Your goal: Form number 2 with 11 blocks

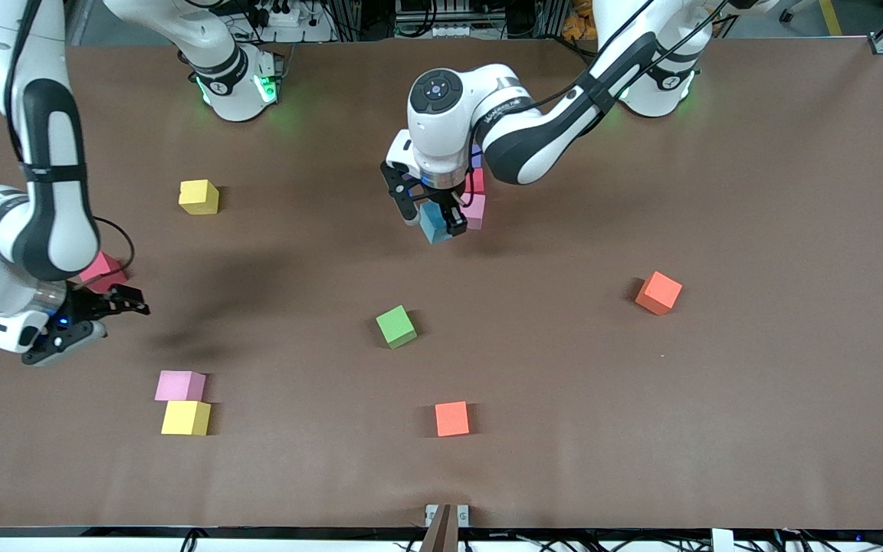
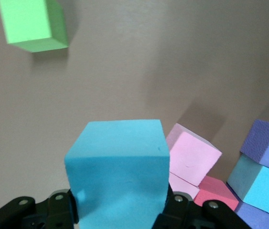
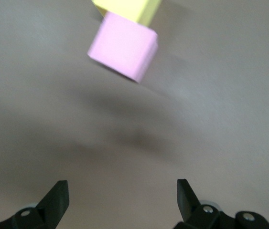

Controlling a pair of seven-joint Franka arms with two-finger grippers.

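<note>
Blocks lie scattered over the brown table (image 1: 756, 192), and a small cluster of them sits near the middle, toward the robots' bases: a pink block (image 2: 191, 155), a red block (image 2: 215, 191), a purple block (image 2: 268, 143) and a light blue block (image 2: 263, 183) touching one another. The left gripper (image 1: 432, 218) hangs just beside this cluster, its jaws closed on another light blue cube (image 1: 434, 222).

Nearer the front camera lie a green block (image 1: 396, 326), an orange block (image 1: 658, 292) toward the left arm's end, and a red-orange block (image 1: 452, 418) nearest the camera.

The right gripper (image 1: 108, 307) hovers with jaws wide apart and empty at the right arm's end, near a red block (image 1: 101, 270). Nearer the camera a pink cube (image 1: 179, 386) touches a yellow cube (image 1: 186, 418). Another yellow cube (image 1: 198, 196) sits well apart, toward the bases.
</note>
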